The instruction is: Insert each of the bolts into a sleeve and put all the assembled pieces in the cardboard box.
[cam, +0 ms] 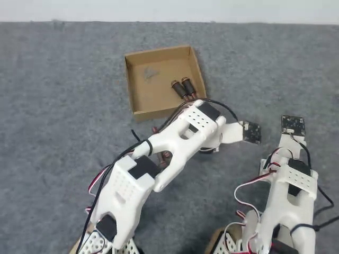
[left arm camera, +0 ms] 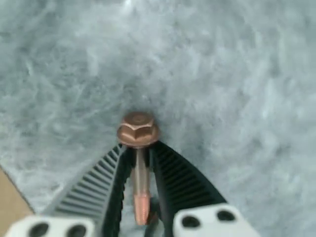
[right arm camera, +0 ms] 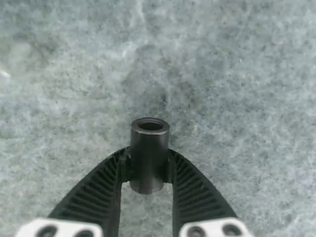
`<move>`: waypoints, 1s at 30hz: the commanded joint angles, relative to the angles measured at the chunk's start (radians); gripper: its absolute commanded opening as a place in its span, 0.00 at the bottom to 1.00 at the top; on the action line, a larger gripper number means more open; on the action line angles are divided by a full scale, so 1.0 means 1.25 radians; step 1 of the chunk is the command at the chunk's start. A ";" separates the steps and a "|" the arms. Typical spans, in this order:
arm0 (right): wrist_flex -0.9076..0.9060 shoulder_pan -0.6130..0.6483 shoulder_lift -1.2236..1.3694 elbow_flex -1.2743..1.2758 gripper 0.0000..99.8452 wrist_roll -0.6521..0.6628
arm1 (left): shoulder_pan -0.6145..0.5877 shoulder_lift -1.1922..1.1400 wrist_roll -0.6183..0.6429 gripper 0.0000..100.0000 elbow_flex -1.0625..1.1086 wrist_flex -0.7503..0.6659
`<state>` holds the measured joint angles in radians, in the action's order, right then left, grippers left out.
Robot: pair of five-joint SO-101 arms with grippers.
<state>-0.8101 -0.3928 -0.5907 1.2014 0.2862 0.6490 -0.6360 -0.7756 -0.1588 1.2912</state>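
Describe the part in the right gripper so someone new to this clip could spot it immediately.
Find the right arm on the grey carpet, away from the cardboard box. Its gripper is shut on the sleeve, a short black tube with an open hole at its free end. The left gripper holds a copper bolt with a hex head instead.

Left arm [cam: 180,137] covered box's [cam: 128,84] near corner. Pieces [cam: 166,155] under arm mostly hidden, kind untellable. Left wrist view's edge cut box off. Bolt's [left arm camera: 138,132] tip was blurred.
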 commanded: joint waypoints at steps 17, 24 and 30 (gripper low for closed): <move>0.013 0.015 -0.035 -0.005 0.01 -0.002 | -0.108 0.072 0.741 0.01 -0.161 -0.066; 0.014 0.018 -0.035 -0.004 0.01 -0.006 | -0.126 0.237 0.741 0.01 -0.001 -0.125; 0.014 0.018 -0.035 -0.004 0.01 -0.007 | -0.177 0.360 0.741 0.01 0.100 -0.151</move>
<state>-0.8101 -0.3928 -0.5907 1.2014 0.2862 0.4572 -0.3368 0.1435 -0.0422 1.1301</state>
